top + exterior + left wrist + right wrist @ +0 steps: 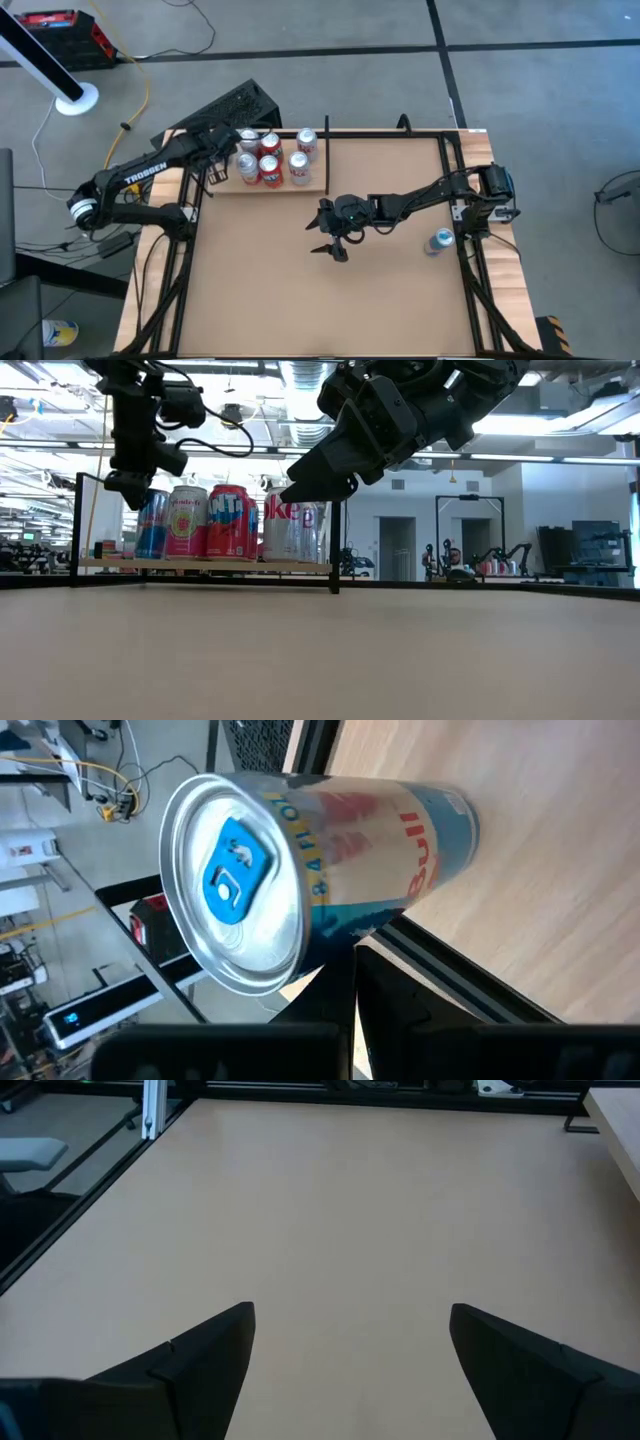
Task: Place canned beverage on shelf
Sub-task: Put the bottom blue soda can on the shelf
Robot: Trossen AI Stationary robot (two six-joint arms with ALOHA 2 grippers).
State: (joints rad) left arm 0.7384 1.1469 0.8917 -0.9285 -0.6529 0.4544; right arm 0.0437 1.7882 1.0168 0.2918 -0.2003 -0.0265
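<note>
The shelf (pixel 290 188) is a pale-wood panel with black rods at the table's far left. Several cans stand upright on it. Leftmost in the low view is a blue canned beverage (pixel 152 525), silver-topped with a blue tab (pixel 235 870). My left gripper (pixel 130 488) is shut and stands at this can's upper left edge; it holds nothing. Over the table's middle my right gripper (pixel 330 247) hangs open, its fingers (pixel 200 1360) wide apart with only bare tabletop between them. My left gripper's shut fingers (pixel 355 1010) stand close against the blue can's side wall, just below its top rim (pixel 320 955). Whether they touch the can I cannot tell. The can stands upright on the shelf panel.
One more blue-topped can (pixel 440 240) stands at the table's right edge beside the right arm's base. A black object (pixel 235 105) lies just behind the shelf. Black frame rails (pixel 455 150) run along the table's edges. Bare tabletop (pixel 300 300) stretches toward the near edge.
</note>
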